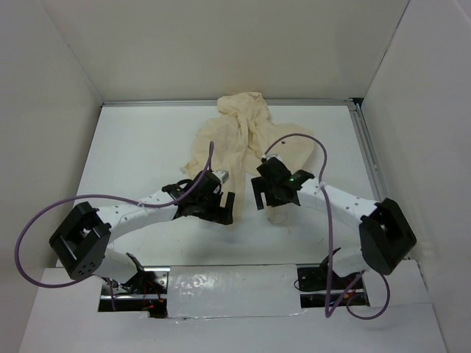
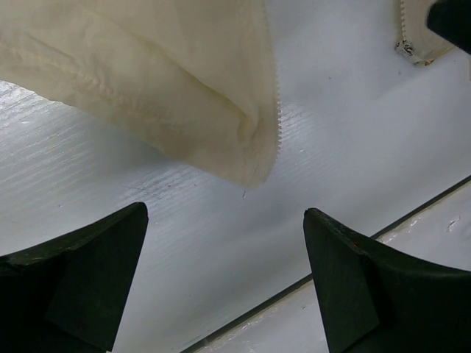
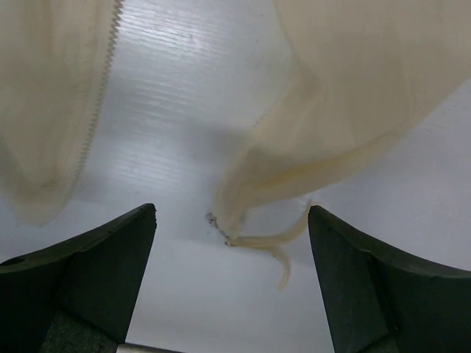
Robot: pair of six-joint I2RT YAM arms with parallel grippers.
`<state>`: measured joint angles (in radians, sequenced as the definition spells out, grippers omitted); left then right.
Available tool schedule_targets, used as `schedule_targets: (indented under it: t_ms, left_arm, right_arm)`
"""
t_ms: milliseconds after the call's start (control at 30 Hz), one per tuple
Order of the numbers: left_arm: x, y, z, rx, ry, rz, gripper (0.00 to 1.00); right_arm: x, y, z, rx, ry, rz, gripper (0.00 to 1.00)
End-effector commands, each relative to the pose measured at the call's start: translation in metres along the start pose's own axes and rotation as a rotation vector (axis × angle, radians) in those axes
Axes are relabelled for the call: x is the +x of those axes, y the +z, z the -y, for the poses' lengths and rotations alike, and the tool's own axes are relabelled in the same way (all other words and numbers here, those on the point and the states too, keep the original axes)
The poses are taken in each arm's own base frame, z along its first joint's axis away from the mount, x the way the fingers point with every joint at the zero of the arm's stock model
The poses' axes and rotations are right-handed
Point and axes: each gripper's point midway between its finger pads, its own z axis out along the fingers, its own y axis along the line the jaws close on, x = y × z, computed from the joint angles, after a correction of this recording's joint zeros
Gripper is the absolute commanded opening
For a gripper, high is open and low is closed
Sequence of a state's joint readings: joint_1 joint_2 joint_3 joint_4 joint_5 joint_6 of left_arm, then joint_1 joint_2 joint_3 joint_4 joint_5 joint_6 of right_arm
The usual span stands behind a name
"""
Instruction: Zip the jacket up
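The jacket [image 1: 239,136] lies crumpled and unzipped at the far middle of the surface [image 1: 132,147], its cream cloth bunched toward the far edge; its two front edges lie apart at the near end, with a row of zipper teeth [image 3: 101,88] running down the left one. The left hand [image 2: 224,213] hangs spread wide over the left hem corner, holding nothing; the right hand [image 3: 232,209] hangs spread as wide over the right edge's frayed bottom tip, gripping nothing either. The surface is white and ribbed; plain pale walls [image 1: 221,44] box it in on the left, far and right sides.
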<state>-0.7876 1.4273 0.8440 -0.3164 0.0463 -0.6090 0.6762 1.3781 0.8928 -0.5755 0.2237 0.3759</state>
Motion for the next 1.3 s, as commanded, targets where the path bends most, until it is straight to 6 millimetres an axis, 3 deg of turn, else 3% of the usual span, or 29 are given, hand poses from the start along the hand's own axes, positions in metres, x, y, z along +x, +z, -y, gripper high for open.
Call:
schedule_targets:
  t_ms: [0,67,267,400,633,733,800,1000,1133,1167,1200,1267]
  left_arm:
    - [-0.006,-0.003,0.003,0.024,-0.001,0.034,0.99]
    - [-0.008,-0.004,0.003,0.030,0.004,0.041,0.99]
    - [-0.008,-0.002,-0.001,0.019,0.004,0.044,0.99]
    - [-0.009,-0.001,0.002,0.036,0.018,0.050,0.98]
    - [-0.007,-0.001,-0.002,0.021,0.016,0.046,0.97]
    - [-0.008,-0.001,-0.001,0.026,0.018,0.049,0.95]
    - [-0.009,-0.001,-0.001,0.022,0.016,0.051,0.95]
    - [-0.010,-0.003,-0.003,0.006,0.006,0.057,0.95]
    - [-0.013,-0.005,-0.004,-0.002,-0.001,0.062,0.95]
    - [-0.012,-0.005,-0.006,-0.010,-0.009,0.059,0.95]
    - [-0.014,-0.006,-0.006,-0.011,-0.011,0.063,0.95]
    - [-0.013,-0.006,-0.009,-0.021,-0.019,0.059,0.95]
  right_arm:
    - [-0.002,0.011,0.006,0.081,-0.092,-0.041,0.88]
    - [0.001,0.016,0.010,0.107,-0.104,-0.064,0.77]
    - [0.014,0.024,0.007,0.110,-0.162,-0.179,0.63]
    - [0.021,0.029,-0.003,0.045,-0.191,-0.221,0.48]
    - [0.036,0.045,-0.008,0.026,-0.241,-0.321,0.53]
    - [0.037,0.051,-0.012,0.009,-0.234,-0.312,0.29]
    - [0.032,0.051,-0.018,-0.015,-0.217,-0.295,0.15]
    - [-0.011,0.056,-0.051,-0.156,-0.121,-0.167,0.05]
    - [-0.039,0.064,-0.077,-0.226,-0.005,-0.106,0.10]
    - [-0.053,0.070,-0.086,-0.251,0.114,-0.084,0.10]
    - [-0.053,0.071,-0.085,-0.243,0.115,-0.080,0.11]
    - [-0.062,0.073,-0.088,-0.245,0.174,-0.061,0.26]
